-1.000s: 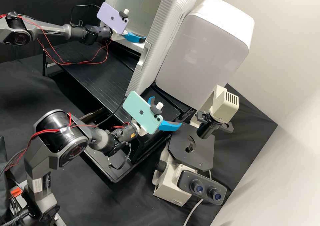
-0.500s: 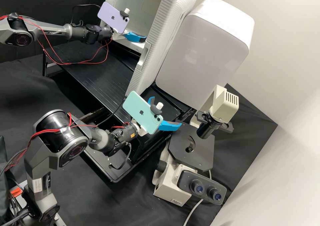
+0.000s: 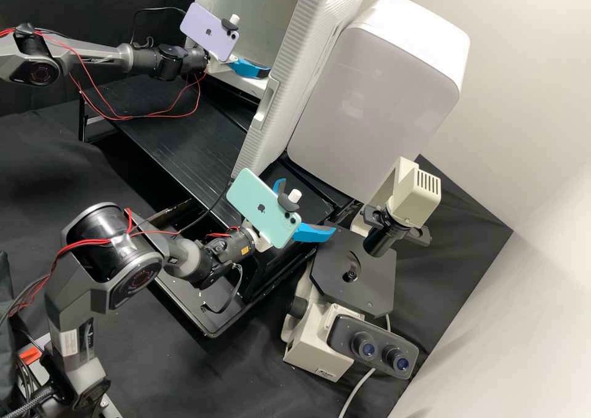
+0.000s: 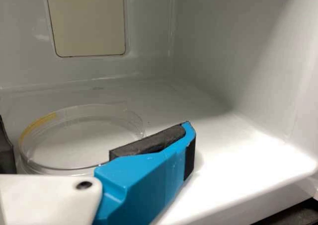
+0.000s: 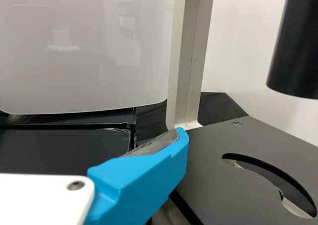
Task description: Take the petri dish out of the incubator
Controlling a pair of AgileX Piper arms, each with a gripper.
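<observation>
White incubator (image 3: 246,5) on a black bench (image 3: 178,141), with a microscope (image 3: 345,338) near right; the clear petri dish (image 4: 79,140) lies flat on the chamber floor (image 4: 238,145), bare floor between it and the side wall. The left gripper (image 3: 251,69) sits in the opening, fingers spread about the dish, rim contact indiscernible. The right gripper (image 3: 301,212), spread and empty, hangs just beside the microscope stage (image 5: 248,150); the left gripper's blue finger (image 4: 149,170) hides part of the dish's near rim.

A plain off-white wall (image 3: 529,98) is rising beside the black cloth-covered worktop (image 3: 468,245), and soft light is falling on it.
</observation>
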